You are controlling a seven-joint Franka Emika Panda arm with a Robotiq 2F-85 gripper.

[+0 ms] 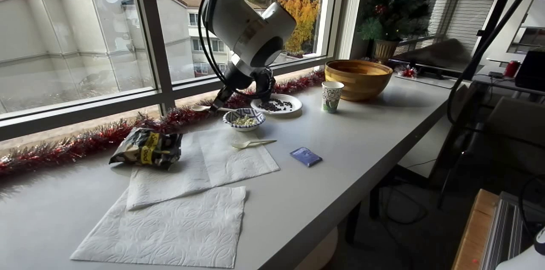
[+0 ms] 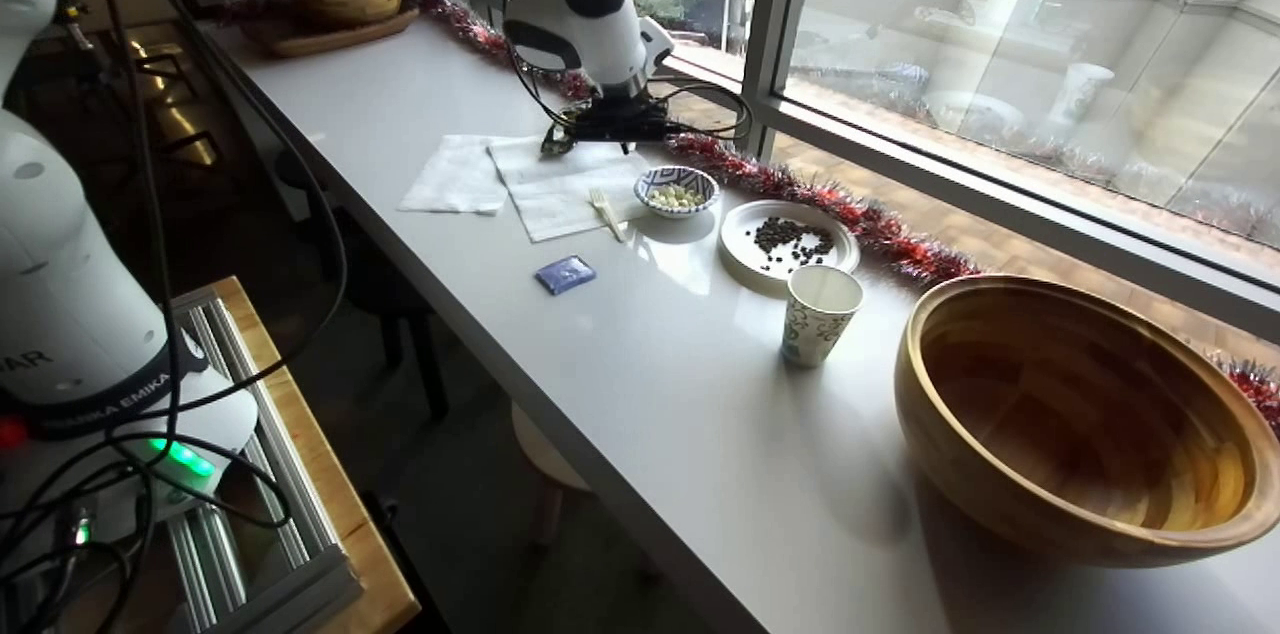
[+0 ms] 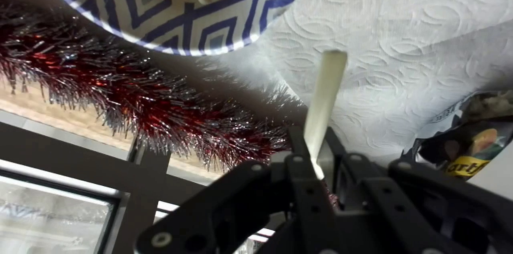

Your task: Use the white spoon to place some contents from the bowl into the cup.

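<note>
The white spoon (image 3: 325, 93) is pinched between the fingertips of my gripper (image 3: 314, 138). Its flat handle end points away from the jaws in the wrist view; its head (image 1: 199, 108) sticks out on the far side. My gripper (image 1: 216, 106) is shut on it, beside the bowl near the window. The bowl (image 1: 251, 112) is small, white with a blue pattern, and holds pale popcorn. It also shows in the wrist view (image 3: 216, 31) and in an exterior view (image 2: 677, 176). The cup (image 1: 331, 99) is a patterned paper cup, upright; it also shows here (image 2: 815, 324).
A white plate (image 2: 745, 259) with dark bits stands between bowl and cup. A large wooden bowl (image 1: 357, 80) stands behind the cup. A pale fork (image 2: 605, 214), paper towels (image 1: 170, 223), a blue packet (image 1: 306, 156) and a snack bag (image 1: 149, 148) lie around. Tinsel (image 3: 132, 93) lines the window.
</note>
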